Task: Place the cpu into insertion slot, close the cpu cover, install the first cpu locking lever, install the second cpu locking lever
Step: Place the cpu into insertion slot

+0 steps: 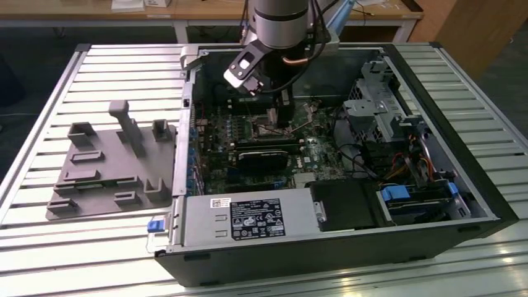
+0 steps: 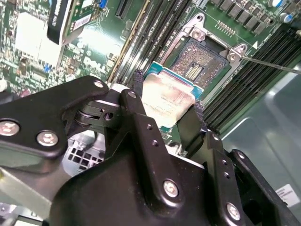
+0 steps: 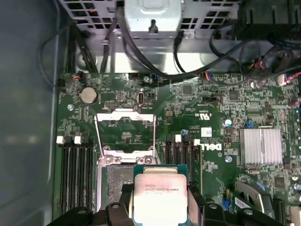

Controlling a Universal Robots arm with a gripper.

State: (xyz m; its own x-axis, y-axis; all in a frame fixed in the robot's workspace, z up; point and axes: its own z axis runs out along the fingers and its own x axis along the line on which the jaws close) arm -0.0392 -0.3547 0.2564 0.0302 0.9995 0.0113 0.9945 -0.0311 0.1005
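Second wrist view: the gripper [image 2: 168, 94] is pinching the cpu [image 2: 165, 102] by two opposite edges, holding it partly over the uncovered insertion slot [image 2: 197, 63] on the green circuit board [image 2: 28, 28]. First wrist view: the cpu cover [image 3: 125, 115] is lying open beyond the slot. Exterior view: the arm [image 1: 281, 25] is reaching into the computer case [image 1: 330, 260].

surface: slatted metal table [image 1: 83, 247] | on it: open computer case [image 1: 330, 260]; grey fixture plate [image 1: 99, 179]
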